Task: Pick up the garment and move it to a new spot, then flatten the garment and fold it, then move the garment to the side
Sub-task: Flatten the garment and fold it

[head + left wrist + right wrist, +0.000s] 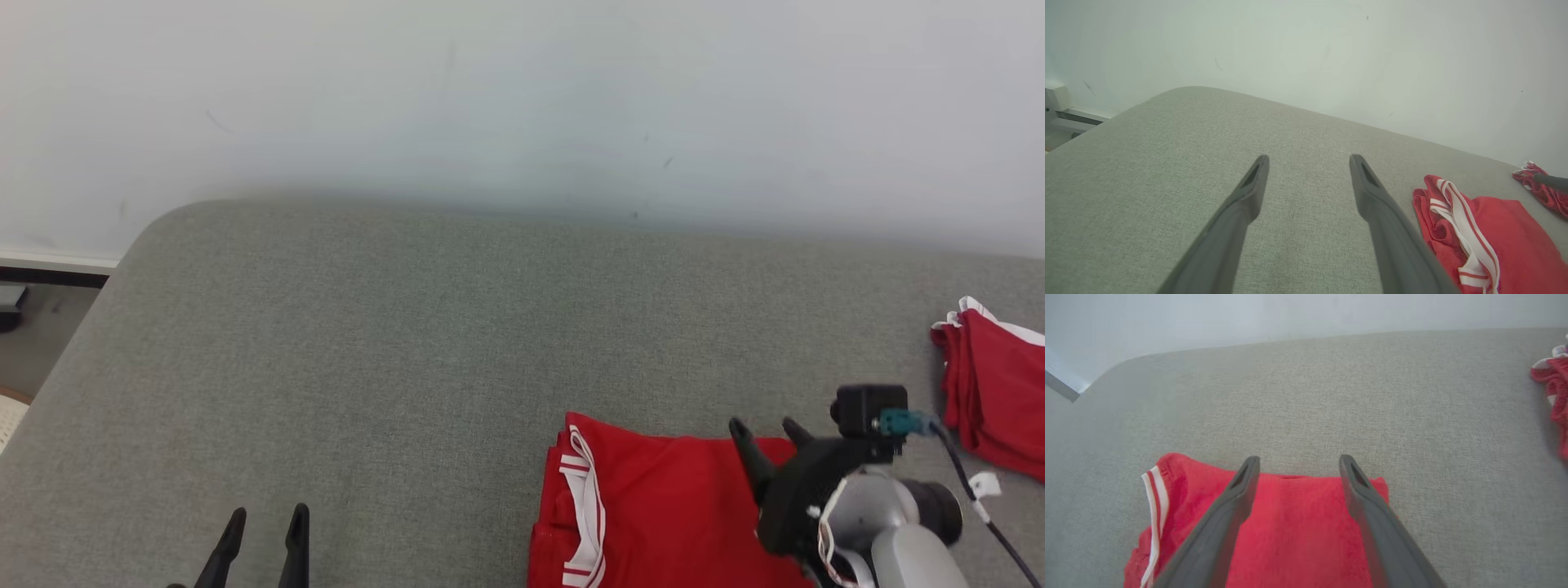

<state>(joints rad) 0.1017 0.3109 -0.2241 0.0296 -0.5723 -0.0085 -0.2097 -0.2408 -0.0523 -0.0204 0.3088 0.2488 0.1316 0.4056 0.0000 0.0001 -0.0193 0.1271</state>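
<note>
Near edge: left end effector wide open, empty, well left of the folded red shorts. The right end effector is wide open, holding nothing, fingers over the shorts' right part. Shorts lie on grey fabric tabletop; second red garment farther right, white wall behind.

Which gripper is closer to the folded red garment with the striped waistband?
Right. The right gripper hangs open over the red garment; the left gripper, open too, is apart to its left.
</note>
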